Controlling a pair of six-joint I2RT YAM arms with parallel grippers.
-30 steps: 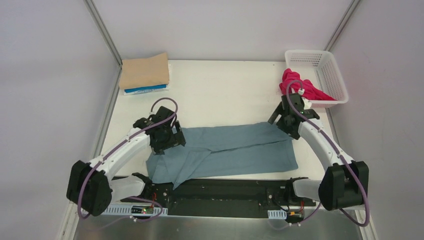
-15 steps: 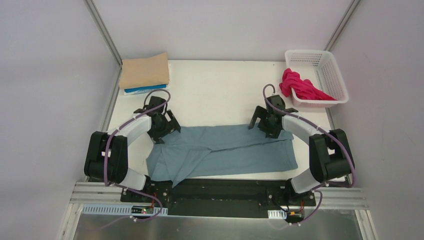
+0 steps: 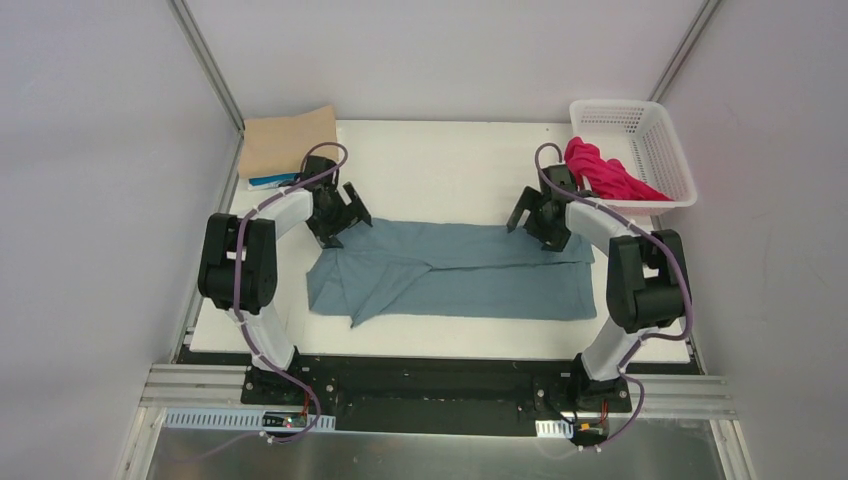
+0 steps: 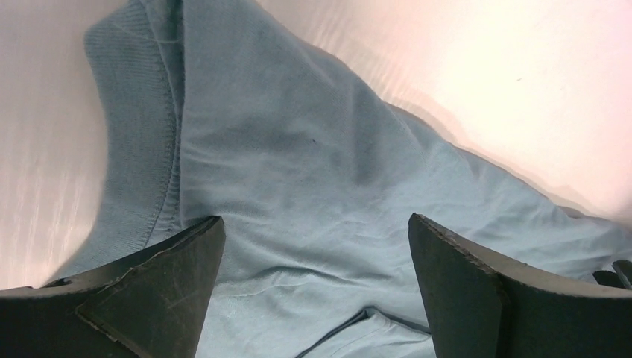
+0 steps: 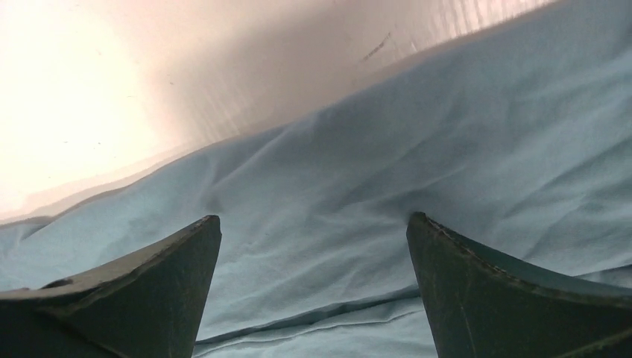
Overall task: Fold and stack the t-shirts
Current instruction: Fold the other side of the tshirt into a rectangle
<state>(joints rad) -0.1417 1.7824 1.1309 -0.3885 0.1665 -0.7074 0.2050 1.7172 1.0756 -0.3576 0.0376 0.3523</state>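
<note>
Top external shows you the teal-blue t-shirt (image 3: 470, 272) folded lengthwise, rumpled leftward; left gripper (image 4: 313, 222) and right gripper (image 5: 313, 220) gape over it.

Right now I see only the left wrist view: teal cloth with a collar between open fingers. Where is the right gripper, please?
Observer: The right gripper is at the far right edge of the same teal shirt. It is open too, with cloth between its fingers.
Operator: Is any shirt already folded?
Observer: Yes, a tan shirt lies folded at the far left corner of the table.
Operator: Are other shirts waiting?
Observer: A red shirt is bunched in the basket at the far right corner, spilling over its rim.
</note>
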